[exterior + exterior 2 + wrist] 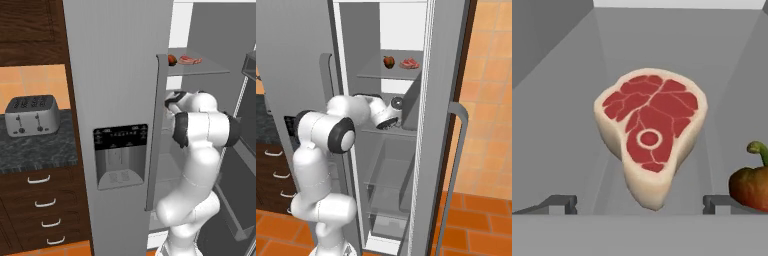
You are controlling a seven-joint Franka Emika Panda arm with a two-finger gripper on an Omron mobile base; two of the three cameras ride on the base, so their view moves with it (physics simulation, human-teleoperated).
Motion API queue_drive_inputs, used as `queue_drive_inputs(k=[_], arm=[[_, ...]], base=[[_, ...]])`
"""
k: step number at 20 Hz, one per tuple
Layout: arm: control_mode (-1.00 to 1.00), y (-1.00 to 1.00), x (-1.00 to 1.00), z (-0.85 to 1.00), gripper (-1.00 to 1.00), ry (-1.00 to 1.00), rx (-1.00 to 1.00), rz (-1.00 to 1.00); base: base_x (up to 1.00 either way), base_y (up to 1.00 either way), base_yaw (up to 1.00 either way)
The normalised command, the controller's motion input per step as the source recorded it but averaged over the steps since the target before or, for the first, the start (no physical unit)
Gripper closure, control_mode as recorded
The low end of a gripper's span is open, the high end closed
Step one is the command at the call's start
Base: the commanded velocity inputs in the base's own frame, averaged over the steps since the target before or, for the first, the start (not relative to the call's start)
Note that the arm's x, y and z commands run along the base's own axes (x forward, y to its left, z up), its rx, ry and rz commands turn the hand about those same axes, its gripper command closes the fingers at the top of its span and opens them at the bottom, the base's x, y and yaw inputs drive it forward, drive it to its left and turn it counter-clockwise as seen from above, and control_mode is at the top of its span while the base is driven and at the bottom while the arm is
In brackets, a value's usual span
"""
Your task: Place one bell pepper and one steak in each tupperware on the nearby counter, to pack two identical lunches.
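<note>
Steak [651, 135] on the fridge shelf [577, 150] sits between my tool's [640, 204] wide-open, empty jaws, bell pepper [752, 185] just beside that steak, so I reckon closing off-centre could nudge the pepper or slip off the slab.

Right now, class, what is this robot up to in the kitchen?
The white arm reaches into the open fridge. Its gripper is open, holding nothing, and points at a steak on a fridge shelf, with a bell pepper beside it. On a higher shelf lie another bell pepper and steak. A toaster stands on the counter.
</note>
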Motion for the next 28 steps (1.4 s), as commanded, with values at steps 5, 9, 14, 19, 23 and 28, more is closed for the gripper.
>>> queue_drive_inputs(k=[5,9,14,19,23,28], arm=[[-1.00,0.00,0.50,-0.25,-1.00,0.00,0.00,0.03],[-1.00,0.12,0.25,-0.52,1.00,0.04,0.00,0.01],[-1.00,0.47,-0.21,-0.68,1.00,0.00,-0.04,0.00],[-1.00,0.01,-0.84,0.31,1.00,-0.13,0.00,0.00],[-1.00,-0.03,-1.00,0.54,1.00,-0.02,0.00,0.00],[-1.00,0.04,-1.00,0.92,1.00,0.00,-0.01,0.01]], base=[[0.00,0.00,0.00],[0.00,0.00,0.00],[0.00,0.00,0.00],[0.00,0.00,0.00],[0.00,0.00,0.00],[0.00,0.00,0.00]])
